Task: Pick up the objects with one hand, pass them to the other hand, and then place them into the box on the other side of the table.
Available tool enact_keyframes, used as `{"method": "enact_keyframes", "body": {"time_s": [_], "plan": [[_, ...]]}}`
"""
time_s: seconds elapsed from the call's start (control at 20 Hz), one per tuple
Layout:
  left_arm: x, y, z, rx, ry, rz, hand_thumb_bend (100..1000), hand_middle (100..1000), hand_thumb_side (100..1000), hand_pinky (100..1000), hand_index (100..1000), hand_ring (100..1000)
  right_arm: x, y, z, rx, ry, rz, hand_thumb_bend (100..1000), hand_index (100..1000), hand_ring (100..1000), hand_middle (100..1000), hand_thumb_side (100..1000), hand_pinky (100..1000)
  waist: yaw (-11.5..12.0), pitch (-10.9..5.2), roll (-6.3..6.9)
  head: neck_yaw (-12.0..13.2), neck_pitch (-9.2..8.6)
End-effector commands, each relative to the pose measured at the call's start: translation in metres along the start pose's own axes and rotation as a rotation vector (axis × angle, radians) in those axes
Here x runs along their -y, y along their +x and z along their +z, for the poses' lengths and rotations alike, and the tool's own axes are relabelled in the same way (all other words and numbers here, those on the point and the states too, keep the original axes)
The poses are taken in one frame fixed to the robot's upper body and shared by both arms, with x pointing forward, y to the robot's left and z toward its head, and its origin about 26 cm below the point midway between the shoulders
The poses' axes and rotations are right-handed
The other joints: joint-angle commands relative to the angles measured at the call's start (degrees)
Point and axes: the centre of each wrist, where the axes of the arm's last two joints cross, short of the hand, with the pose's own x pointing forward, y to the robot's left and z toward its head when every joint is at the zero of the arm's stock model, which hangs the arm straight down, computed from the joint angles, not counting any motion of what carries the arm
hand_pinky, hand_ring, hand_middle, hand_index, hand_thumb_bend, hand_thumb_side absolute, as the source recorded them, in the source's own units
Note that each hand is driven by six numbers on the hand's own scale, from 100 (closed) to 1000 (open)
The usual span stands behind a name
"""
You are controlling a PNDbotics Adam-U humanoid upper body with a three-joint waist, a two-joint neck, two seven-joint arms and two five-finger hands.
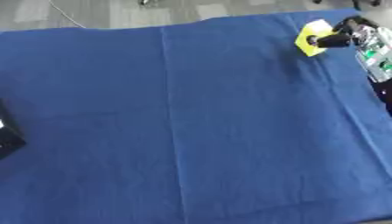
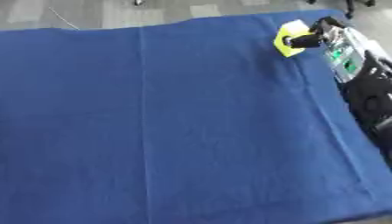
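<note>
A black object (image 1: 8, 139) shows at the left edge. Blue cloth (image 1: 191, 122) covers the table. At upper right, the right hand (image 1: 337, 38) has dark fingers curled onto a yellow object (image 1: 312, 38) lying on the cloth.

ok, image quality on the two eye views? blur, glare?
Left eye view: soft all over, right hand on the yellow object smeared; no glare on the blue cloth. Right eye view: equally soft, light even, cloth creases showing.
</note>
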Motion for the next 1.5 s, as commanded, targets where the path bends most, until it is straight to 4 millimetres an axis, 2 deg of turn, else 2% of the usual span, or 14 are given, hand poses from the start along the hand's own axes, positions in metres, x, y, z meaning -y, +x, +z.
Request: {"method": "enact_keyframes", "body": {"time_s": [0.05, 0.3, 0.6, 1.0, 1.5], "plan": [[-0.009, 0.004, -0.003, 0.016, 0.020, -0.009, 564, 623, 477, 716, 732, 644, 0.023, 0.002, 0.005, 0.023, -0.075, -0.010, 463, 879, 905, 816, 602, 844, -0.1, -0.25, 0.30, 0.2, -0.21], [-0.009, 0.002, -0.003, 0.010, 0.019, -0.007, 563, 623, 477, 715, 731, 643, 0.030, 0.003, 0.008, 0.018, -0.104, -0.003, 492, 897, 913, 816, 595, 853, -0.2, -0.08, 0.24, 0.2, -0.17], [-0.008, 0.001, -0.003, 0.008, 0.019, -0.006, 561, 623, 477, 713, 731, 642, 0.029, 0.000, 0.006, -0.015, -0.108, 0.010, 500, 905, 920, 823, 599, 860, -0.2, 0.21, 0.30, 0.1, -0.37], [-0.008, 0.001, -0.003, 0.008, 0.019, -0.002, 559, 623, 476, 711, 730, 641, 0.026, -0.004, 0.002, -0.068, -0.093, 0.033, 508, 923, 943, 844, 651, 880, 0.1, 0.82, 0.50, -0.4, -1.27], [-0.006, 0.002, -0.003, 0.010, 0.020, 0.009, 553, 621, 477, 710, 729, 640, 0.020, -0.008, -0.003, -0.094, -0.065, -0.031, 481, 929, 951, 848, 708, 881, 0.7, 1.67, 0.79, -1.2, -2.49]]}}
